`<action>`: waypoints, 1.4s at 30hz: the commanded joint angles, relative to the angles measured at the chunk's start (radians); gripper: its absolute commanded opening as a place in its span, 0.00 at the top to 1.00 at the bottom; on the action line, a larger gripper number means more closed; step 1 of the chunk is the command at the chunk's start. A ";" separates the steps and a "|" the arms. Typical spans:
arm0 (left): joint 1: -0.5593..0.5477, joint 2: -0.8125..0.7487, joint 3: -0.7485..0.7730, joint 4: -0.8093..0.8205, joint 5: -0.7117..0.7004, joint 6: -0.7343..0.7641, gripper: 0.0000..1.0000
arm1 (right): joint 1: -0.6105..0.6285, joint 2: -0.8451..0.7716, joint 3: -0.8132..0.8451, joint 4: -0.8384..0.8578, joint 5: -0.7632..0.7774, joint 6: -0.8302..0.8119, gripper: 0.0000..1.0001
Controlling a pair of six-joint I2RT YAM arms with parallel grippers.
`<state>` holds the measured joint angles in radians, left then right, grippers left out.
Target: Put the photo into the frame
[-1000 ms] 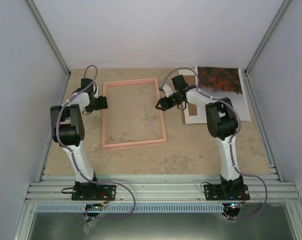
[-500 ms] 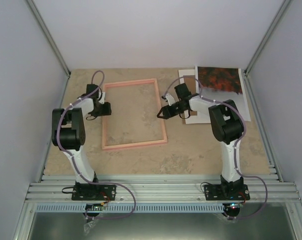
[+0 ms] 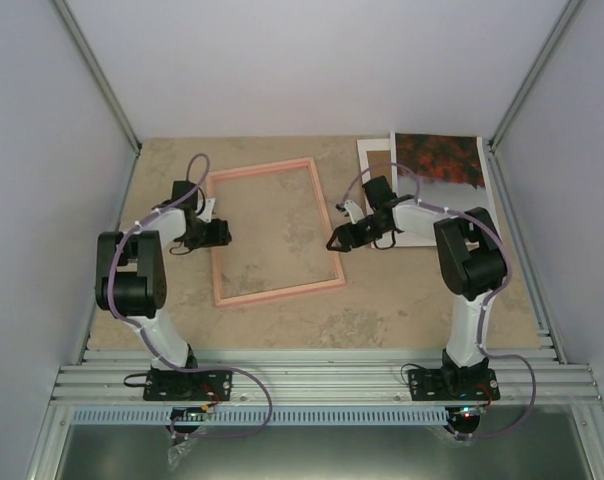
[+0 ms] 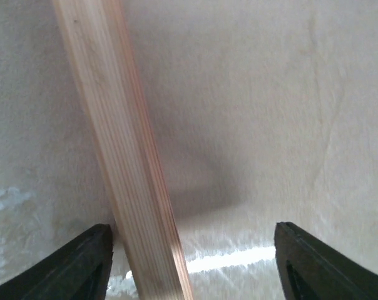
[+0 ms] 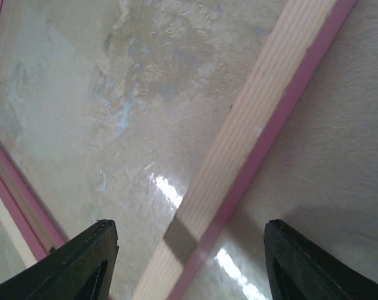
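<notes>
nearest, both arms reach out from the desk (image 3: pixel 382 315) edge. the left claw (image 3: pixel 220 234) is released, its fingers (image 4: pixel 82 269) spread wide astride the left rail of the frame (image 3: pixel 280 291), which lies flat on the desk; the rail runs just beside one finger. the right claw (image 3: pixel 335 241) is likewise released, straddling the frame's right rail. farther back at the right, the photo (image 3: pixel 439 160) lies face up, well apart from the frame.

table (image 3: pixel 382 300): beige, mottled stone pattern | brown board (image 3: pixel 379 163): flat, far right of table
</notes>
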<state>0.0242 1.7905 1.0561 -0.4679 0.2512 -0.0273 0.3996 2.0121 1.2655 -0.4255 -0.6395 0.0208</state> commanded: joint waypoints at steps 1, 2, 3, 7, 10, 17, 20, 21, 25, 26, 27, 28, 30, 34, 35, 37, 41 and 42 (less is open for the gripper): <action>-0.006 -0.119 -0.016 -0.005 0.014 0.064 0.24 | -0.062 -0.102 0.026 -0.096 0.056 -0.105 0.32; -0.005 -0.160 -0.022 0.030 0.010 0.074 0.17 | -0.079 -0.129 0.021 -0.099 0.090 -0.137 0.30; -0.006 -0.193 -0.025 0.062 0.031 0.086 0.11 | -0.104 -0.156 0.013 -0.098 0.124 -0.175 0.28; -0.043 -0.218 0.045 0.118 0.155 0.069 0.02 | -0.211 -0.214 0.015 -0.139 0.169 -0.236 0.25; -0.130 -0.152 0.130 0.121 0.223 -0.014 0.02 | -0.310 -0.216 0.030 -0.147 0.196 -0.242 0.25; -0.401 0.039 0.282 0.290 0.366 -0.273 0.05 | -0.557 -0.173 0.087 -0.125 0.216 -0.224 0.34; -0.503 0.137 0.359 0.359 0.389 -0.368 0.07 | -0.631 -0.132 0.108 -0.116 0.242 -0.207 0.44; -0.530 0.169 0.387 0.380 0.388 -0.397 0.08 | -0.648 -0.112 0.108 -0.108 0.255 -0.184 0.49; -0.608 0.316 0.506 0.461 0.428 -0.582 0.12 | -0.686 -0.062 0.089 -0.082 0.277 -0.133 0.62; -0.620 0.350 0.528 0.490 0.438 -0.627 0.13 | -0.686 -0.052 0.083 -0.077 0.272 -0.120 0.63; -0.631 0.395 0.549 0.518 0.449 -0.666 0.14 | -0.686 -0.040 0.082 -0.070 0.261 -0.106 0.63; -0.641 0.426 0.570 0.547 0.460 -0.703 0.15 | -0.686 -0.031 0.081 -0.063 0.256 -0.096 0.63; -0.659 0.482 0.620 0.567 0.471 -0.770 0.17 | -0.685 -0.010 0.087 -0.051 0.262 -0.094 0.65; -0.688 0.567 0.695 0.583 0.489 -0.867 0.19 | -0.685 0.037 0.101 -0.058 0.295 -0.092 0.67; -0.693 0.582 0.701 0.591 0.483 -0.895 0.20 | -0.685 0.044 0.097 -0.059 0.299 -0.091 0.67; -0.701 0.615 0.739 0.551 0.462 -0.916 0.22 | -0.686 0.056 0.089 -0.063 0.320 -0.093 0.69; -0.719 0.664 0.812 0.473 0.408 -0.926 0.24 | -0.685 0.085 0.061 -0.075 0.339 -0.097 0.72; -0.723 0.669 0.812 0.473 0.405 -0.937 0.25 | -0.685 0.091 0.052 -0.075 0.340 -0.096 0.73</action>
<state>-0.6781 2.4355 1.8149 0.0330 0.6876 -0.8986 -0.2867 2.0388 1.3567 -0.4789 -0.3492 -0.0841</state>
